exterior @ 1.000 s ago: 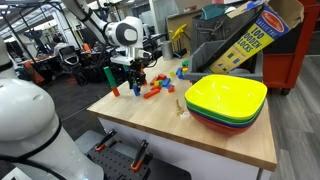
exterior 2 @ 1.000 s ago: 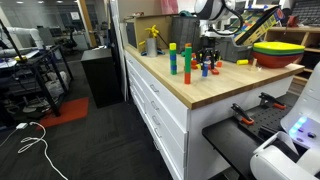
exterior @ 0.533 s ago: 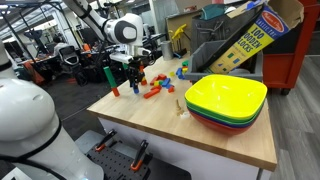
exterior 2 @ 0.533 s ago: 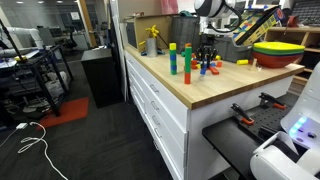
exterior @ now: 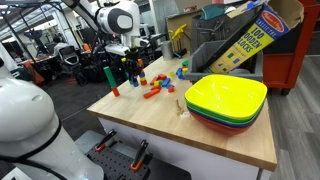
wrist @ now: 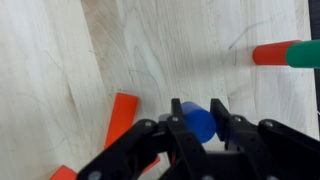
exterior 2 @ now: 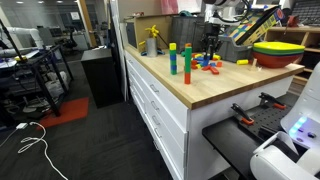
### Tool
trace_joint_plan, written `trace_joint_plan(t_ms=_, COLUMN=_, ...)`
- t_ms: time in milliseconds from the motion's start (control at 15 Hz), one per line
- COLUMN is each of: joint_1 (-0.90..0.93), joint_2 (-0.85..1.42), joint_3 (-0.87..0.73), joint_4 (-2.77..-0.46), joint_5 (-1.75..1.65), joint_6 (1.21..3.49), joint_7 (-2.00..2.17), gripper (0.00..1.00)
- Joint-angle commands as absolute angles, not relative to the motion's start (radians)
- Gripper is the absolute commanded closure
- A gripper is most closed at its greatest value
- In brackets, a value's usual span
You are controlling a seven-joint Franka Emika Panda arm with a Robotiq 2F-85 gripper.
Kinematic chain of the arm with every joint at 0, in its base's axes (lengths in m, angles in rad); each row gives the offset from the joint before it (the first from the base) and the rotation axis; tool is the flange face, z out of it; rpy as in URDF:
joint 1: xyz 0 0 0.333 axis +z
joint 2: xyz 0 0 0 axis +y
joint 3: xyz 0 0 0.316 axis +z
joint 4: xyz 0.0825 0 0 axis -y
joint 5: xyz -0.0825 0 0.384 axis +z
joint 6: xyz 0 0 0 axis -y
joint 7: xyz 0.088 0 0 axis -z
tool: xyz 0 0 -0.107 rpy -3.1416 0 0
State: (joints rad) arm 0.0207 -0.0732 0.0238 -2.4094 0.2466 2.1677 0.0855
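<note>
Blocks lay scattered over the wooden table (exterior: 228, 142) under the gripper (wrist: 197, 112). A red block (wrist: 121, 117) lay flat on the wood just beside the gripper, and a red-and-green cylinder (wrist: 284, 52) stood upright well apart, near the edge of the wrist view. In an exterior view a tall green block (exterior: 108, 75) stood upright close by, and a stack of bowls (exterior: 226, 100) sat well off toward the far end of the table.

The gripper pinched a blue block (wrist: 201, 126) between its fingers, clear of the wood. In the wrist view the block's short rounded body slanted diagonally across the gap. The exterior views showed it too small to tell whether it hung upright.

A second earlier the gripper had been low among the blocks with its fingers wider apart. It had since closed on the blue block and risen above the table.
</note>
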Motion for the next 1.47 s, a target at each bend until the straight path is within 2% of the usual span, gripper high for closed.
trace_joint_plan(t_ms=0, joint_1=0.007, joint_2=-0.174, joint_3=0.016, joint_4=-2.451, joint_5=0.184, joint_6=2.123, joint_7=0.129, gripper=0.92)
trace_joint_plan(t_ms=533, joint_1=0.032, joint_2=-0.116, joint_3=0.074, joint_4=-2.455, joint_5=-0.002, joint_6=2.159, joint_7=0.264, gripper=0.92)
trace_joint_plan(t_ms=1400, joint_1=0.076, joint_2=0.015, joint_3=0.090, joint_4=-2.448, joint_5=0.113, joint_6=2.155, joint_7=0.221, gripper=0.92)
